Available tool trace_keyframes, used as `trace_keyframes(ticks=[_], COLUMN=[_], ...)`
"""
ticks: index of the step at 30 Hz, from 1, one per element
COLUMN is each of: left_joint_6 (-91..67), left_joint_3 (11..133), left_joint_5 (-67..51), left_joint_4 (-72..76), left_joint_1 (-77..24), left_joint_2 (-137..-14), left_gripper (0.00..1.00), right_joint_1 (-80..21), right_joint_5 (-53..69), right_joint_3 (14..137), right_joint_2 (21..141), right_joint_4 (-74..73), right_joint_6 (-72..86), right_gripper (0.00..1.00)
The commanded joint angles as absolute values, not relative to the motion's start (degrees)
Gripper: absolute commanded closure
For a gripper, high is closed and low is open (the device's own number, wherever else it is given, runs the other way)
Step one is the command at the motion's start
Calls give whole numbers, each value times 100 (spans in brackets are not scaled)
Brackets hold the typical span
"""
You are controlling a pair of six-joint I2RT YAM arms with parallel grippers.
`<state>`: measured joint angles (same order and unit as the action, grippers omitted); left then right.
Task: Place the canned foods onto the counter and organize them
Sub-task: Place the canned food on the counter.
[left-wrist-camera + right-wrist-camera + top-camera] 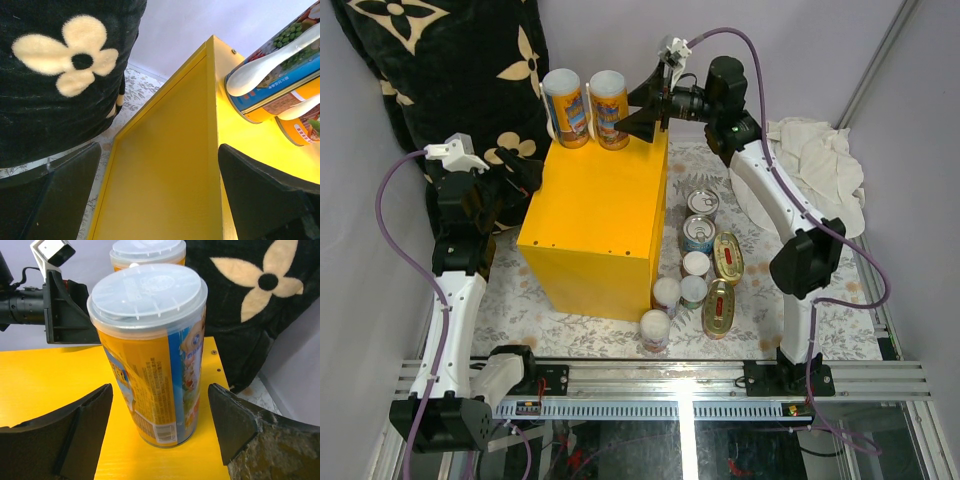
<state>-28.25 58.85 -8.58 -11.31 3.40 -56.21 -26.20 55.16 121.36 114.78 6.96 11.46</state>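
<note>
Overhead, the bright yellow rectangular box [595, 215] stands on the flower-printed table mat [570, 335], its left rear against the black flower-patterned pillow [450, 60]. Most of its top is bare. Two tall orange-labelled cans with clear plastic lids [566, 108] [609, 108] stand side by side at its far edge. On the mat to its right cluster two silver-topped blue cans [703, 203], four small white-lidded cans [666, 291] and two flat oval gold tins [728, 255]. A crumpled white cloth [820, 165] lies beyond them. The right gripper [632, 112] reaches in at the right-hand tall can. The left gripper [525, 178] hangs beside the box's left edge.

From the left wrist, the left gripper [160, 200] has its jaws spread wide. The box's upper left edge [212, 125] runs between them, and they hold nothing. The two tall cans [280, 65] stand up ahead on the right.

From the right wrist, the right gripper [160, 425] is spread to either side of the nearer tall can [150, 355]. A thin strip of yellow shows on each side of the can, and it stands upright near the box's right edge.
</note>
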Motion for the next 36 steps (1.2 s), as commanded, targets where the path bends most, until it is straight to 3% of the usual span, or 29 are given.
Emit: trace_keyframes(ticks=[1, 8, 15, 31, 32, 33, 35, 36], left_joint_6=[-2522, -2522, -2514, -2492, -2490, -2490, -2487, -2492], left_joint_3=[5731, 5713, 5716, 5709, 5700, 5711, 5713, 5708], left_joint_5=[-676, -649, -641, -531, -531, -532, -536, -536], left_joint_4=[-1815, -1819, -1819, -1836, -1837, -1837, -1837, -1837], left_joint_1=[407, 417, 410, 426, 424, 430, 425, 427], left_joint_2=[-5847, -5839, -5838, -5756, -5745, -5748, -5744, -5742], left_gripper=[0, 0, 0, 0, 0, 0, 0, 0], right_joint_1=[-2652, -2660, -2655, -2662, -2657, -2655, -2661, -2658], right_joint_5=[5907, 6110, 6026, 5186, 5199, 5248, 5455, 5537], right_joint_3=[12624, 12840, 12803, 12125, 12092, 12071, 12076, 12076], right_joint_2=[11591, 11828, 11796, 11337, 11316, 11301, 11284, 11277], right_joint_4=[1350, 1652, 1556, 1617, 1647, 1660, 1661, 1661], right_joint_6=[1592, 1990, 1902, 1475, 1476, 1477, 1475, 1484], right_gripper=[16, 19, 44, 69, 67, 58, 26, 16])
